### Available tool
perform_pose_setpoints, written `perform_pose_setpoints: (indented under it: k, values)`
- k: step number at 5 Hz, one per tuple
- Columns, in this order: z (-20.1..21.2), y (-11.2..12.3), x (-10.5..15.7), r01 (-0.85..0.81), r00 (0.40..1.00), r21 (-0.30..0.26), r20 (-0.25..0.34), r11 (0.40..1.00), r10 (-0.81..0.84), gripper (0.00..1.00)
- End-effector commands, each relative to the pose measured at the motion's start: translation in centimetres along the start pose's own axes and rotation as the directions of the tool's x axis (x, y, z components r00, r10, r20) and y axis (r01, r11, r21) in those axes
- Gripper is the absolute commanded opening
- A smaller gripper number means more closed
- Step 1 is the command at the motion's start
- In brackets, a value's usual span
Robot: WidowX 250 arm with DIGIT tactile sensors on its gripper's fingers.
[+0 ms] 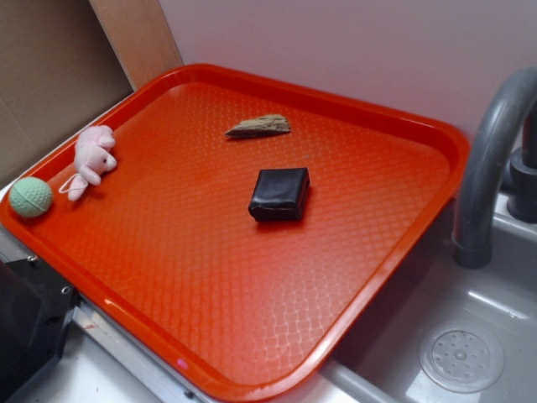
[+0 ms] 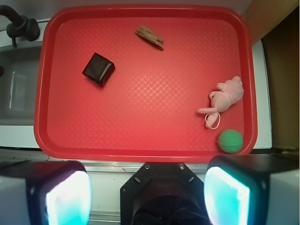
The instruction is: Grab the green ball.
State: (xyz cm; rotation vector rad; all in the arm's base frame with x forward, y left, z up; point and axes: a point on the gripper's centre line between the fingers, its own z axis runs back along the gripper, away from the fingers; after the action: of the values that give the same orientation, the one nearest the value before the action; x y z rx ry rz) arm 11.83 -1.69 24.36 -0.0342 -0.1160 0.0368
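Red and bumpy, a big plastic tray [image 1: 377, 277] sits on a counter next to a gray sink [image 1: 470, 336]. In the wrist view, the gripper [image 2: 147, 194] is closest to us, hanging above the near edge of the tray. Its two fingers [image 2: 227, 197] stand wide apart with nothing between them, so the jaws are spread and empty.

Just past the gripper is the green ball [image 2: 230, 141]. It sits in the near right corner of the tray in the wrist view, close against the raised rim. In the outside view the same ball [image 1: 31, 197] shows at the far left corner. A pink bunny toy [image 2: 225, 97] lies just beside the ball, a little farther in, and its thin loop of string [image 2: 213, 121] reaches toward the ball.

Here is what could go wrong. The ball is round, so a bump from one finger could make it roll away. The rim is so close that a finger might hit the tray edge and not fit around the ball. The gripper could also catch the bunny or its string by mistake.

Farther away, a small black block [image 2: 99, 69] rests on the left side of the tray. At the far end lies a brown piece of wood [image 2: 149, 37]. Beyond the tray are a gray faucet [image 1: 491, 159], a pale wall, and a brown board in the corner.
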Motion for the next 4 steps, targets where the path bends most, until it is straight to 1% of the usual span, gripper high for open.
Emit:
perform_pose_setpoints:
  k: [1,2,3,4]
  values:
    - [0.0,0.0,0.0,0.0,1.0,0.0,0.0,1.0,0.0,1.0]
    - [-4.8,3.7,0.8,0.087,0.996,0.122,0.0,0.989,-0.087,1.0]
    - [-6.9,6.7,0.7,0.166,0.986,0.135,-0.041,0.977,-0.162,1.0]
    - [-9.8,9.4,-0.1,0.221,0.971,0.13,-0.118,0.967,-0.206,1.0]
